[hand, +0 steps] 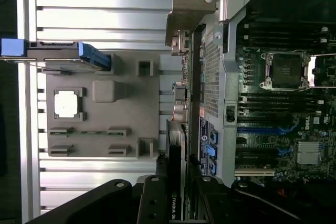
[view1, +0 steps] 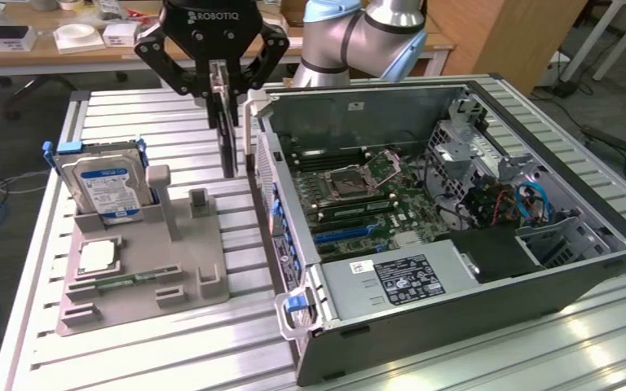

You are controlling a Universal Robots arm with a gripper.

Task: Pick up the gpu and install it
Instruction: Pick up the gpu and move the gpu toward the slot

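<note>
The gpu [view1: 227, 134] hangs edge-on, a thin black card, in the air between the grey parts holder and the open computer case [view1: 574, 244]. My gripper [view1: 222, 85] is shut on its upper edge, a finger on each side. In the wrist view the gpu [hand: 176, 145] runs away from the gripper [hand: 177, 187] to its silver bracket [hand: 188, 9], just outside the case's side wall [hand: 224, 77]. The motherboard [view1: 362, 195] with its blue slots [view1: 341, 232] lies open inside the case, to the exterior view's right of the card.
The grey parts holder [view1: 182, 285] carries a silver hard drive [view1: 107, 183], a processor [view1: 95, 257] and a green memory stick [view1: 128, 281]. A power supply [view1: 400, 281] sits in the case's near corner. Desks with clutter stand behind the slatted table [view1: 160, 122].
</note>
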